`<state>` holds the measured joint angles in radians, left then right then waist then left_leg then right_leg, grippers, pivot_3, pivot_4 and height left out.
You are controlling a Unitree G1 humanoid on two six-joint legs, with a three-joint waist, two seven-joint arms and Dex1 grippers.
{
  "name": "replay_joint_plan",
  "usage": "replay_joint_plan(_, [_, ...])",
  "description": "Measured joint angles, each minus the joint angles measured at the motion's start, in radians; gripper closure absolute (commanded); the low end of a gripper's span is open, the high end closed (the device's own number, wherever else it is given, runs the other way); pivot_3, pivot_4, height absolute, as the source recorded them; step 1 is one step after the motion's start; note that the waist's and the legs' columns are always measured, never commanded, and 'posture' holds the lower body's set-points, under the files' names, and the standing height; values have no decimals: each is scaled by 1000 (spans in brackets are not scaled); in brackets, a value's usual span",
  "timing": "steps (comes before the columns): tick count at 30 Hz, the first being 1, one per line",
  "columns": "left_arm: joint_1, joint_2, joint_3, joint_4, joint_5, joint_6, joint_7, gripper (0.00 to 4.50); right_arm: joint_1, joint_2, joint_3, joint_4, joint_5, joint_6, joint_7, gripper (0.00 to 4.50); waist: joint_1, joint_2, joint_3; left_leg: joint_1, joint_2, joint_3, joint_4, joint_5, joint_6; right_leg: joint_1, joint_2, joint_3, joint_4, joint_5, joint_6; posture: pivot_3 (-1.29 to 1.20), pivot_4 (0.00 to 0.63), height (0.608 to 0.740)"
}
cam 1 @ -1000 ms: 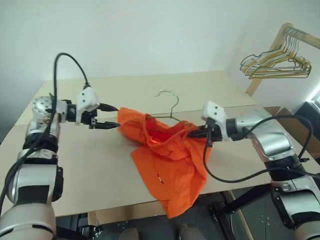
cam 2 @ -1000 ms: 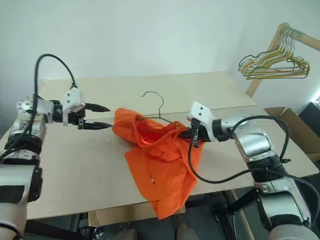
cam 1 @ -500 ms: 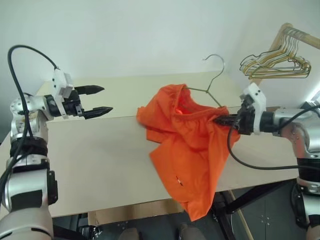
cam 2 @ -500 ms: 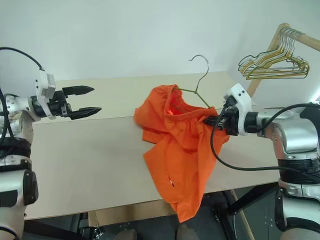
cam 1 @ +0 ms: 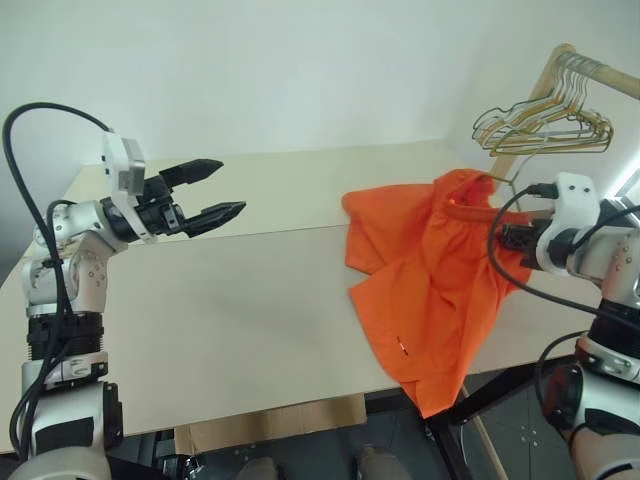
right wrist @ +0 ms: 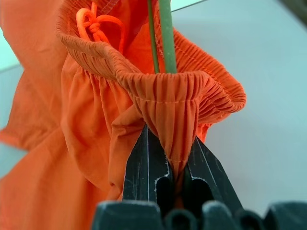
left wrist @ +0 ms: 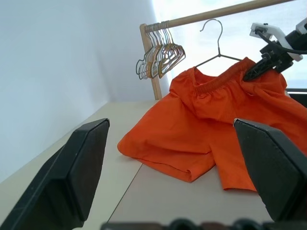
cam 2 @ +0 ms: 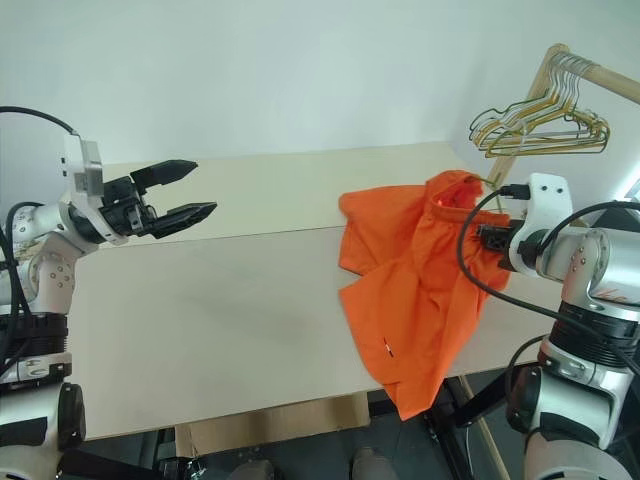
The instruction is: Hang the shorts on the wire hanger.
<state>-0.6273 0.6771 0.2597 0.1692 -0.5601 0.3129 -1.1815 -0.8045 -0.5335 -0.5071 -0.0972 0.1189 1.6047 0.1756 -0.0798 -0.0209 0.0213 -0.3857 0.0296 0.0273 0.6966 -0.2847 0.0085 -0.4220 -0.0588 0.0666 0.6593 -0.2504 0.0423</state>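
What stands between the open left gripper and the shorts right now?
Nothing visible: bare table lies between the open left gripper and the shorts, which the right gripper pinches at the waistband on the wire hanger.

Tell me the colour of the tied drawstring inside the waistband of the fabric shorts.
Bright orange drawstring, like the shorts; clearest in the right wrist view.

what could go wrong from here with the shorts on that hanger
The right gripper pinches a fold of the shorts' waistband together with the wire hanger inside it, so the fabric could slip out. A small part of the shorts trails over the table edge, and that weight may drag them off the wire hanger. The left gripper is open and away, giving no support.
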Motion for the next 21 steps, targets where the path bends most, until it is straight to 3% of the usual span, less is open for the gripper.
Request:
replay_joint_plan(4, [44,-18,6,-37,-57,32,3,9,-54,101,-87,2,-149,-22,-216,4500,-24,3,-2,1,0,-2,-1,0,-1,0,0,2,1,0,0,-101,0,740])
replay_joint_plan(11, [60,-49,26,-96,-125,43,32,9,-82,204,-123,43,-258,-184,-430,4500,-54,4,-2,3,-1,-4,-2,0,-1,1,-1,3,2,0,0,-79,0,740])
replay_joint_plan(15, [94,-48,33,-124,-135,44,58,9,-113,197,-153,148,-264,-332,-508,4500,-68,5,-3,4,-1,-5,-2,0,-1,2,-1,3,1,0,0,-75,0,740])
replay_joint_plan(21, [116,-47,34,-148,-146,62,77,9,-229,77,-176,422,-248,-565,-584,4500,-74,5,-3,5,-1,-4,-4,0,-1,2,-1,4,-4,0,0,-62,0,740])
